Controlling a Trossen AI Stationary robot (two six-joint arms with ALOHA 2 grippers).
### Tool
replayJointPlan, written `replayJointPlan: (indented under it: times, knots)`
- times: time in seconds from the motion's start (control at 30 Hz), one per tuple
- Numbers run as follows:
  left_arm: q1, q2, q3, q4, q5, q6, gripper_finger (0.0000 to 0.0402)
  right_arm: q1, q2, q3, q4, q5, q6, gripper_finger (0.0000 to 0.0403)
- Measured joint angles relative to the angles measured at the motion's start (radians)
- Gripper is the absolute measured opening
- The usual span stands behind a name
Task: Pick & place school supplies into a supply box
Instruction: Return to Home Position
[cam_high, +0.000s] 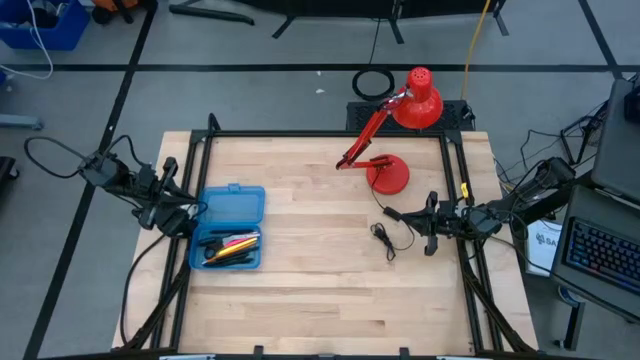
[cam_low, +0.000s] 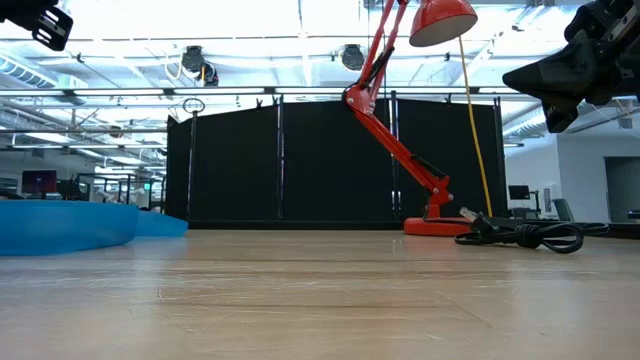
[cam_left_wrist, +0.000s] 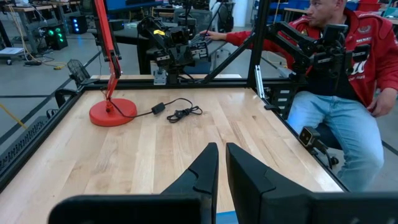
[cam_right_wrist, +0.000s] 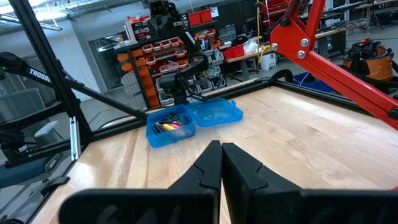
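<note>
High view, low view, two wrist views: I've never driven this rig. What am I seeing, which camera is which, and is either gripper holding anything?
Two robot arms work at a wooden table. The high view looks straight down. The low view looks level across the tabletop. Each wrist view looks forward from that arm's wrist. The left gripper sits by the open blue supply box, which holds pens. The right gripper is near the red lamp and its black cable. Both grippers look shut, holding nothing.
</note>
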Motion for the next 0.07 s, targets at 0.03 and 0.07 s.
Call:
replayJointPlan:
  times: [0.03,0.07]
  knots:
    - [0.0,0.0,0.0,0.0,0.0,0.0,0.0037,0.0,0.0,0.0,0.0,0.0,0.0,0.0]
    - [0.0,0.0,0.0,0.0,0.0,0.0,0.0037,0.0,0.0,0.0,0.0,0.0,0.0,0.0]
